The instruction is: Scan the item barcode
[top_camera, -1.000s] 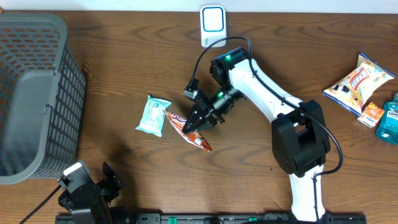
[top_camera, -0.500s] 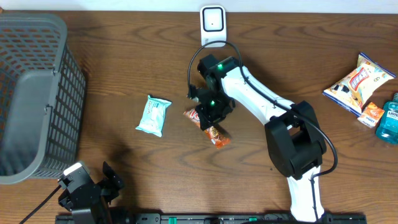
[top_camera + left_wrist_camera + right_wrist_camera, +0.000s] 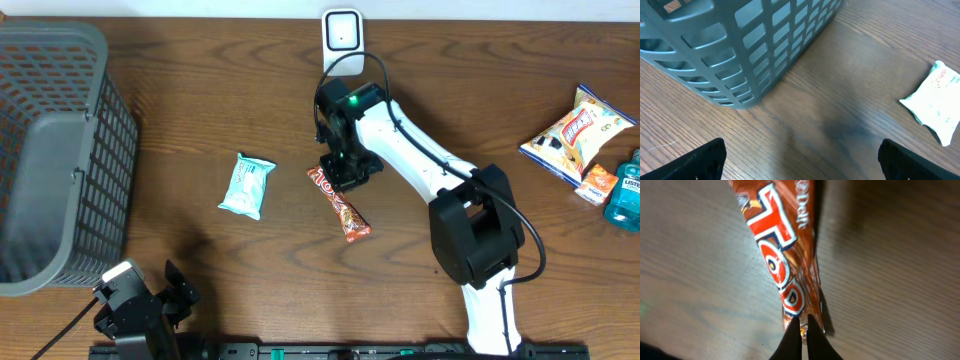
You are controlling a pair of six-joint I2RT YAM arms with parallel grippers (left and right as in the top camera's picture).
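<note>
Bar [image 3: 345, 208] has moved in the last second: I've swung it away from the pale packet [image 3: 247, 185] toward the scanner [image 3: 342, 40]. It is nearer now but still short of it, logo up and no barcode showing, so I judge it needs turning. My right gripper [image 3: 803, 325] is shut above it, holding nothing. My left gripper [image 3: 800, 165] sits wide and holds nothing. I see nothing inside the basket [image 3: 60, 60].

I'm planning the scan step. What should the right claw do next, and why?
Probably lift the candy bar and carry it toward the white scanner. The right claw is shut but empty above the wrapper, the bar seems to lie on the table, and the scanner stands just beyond the arm.
</note>
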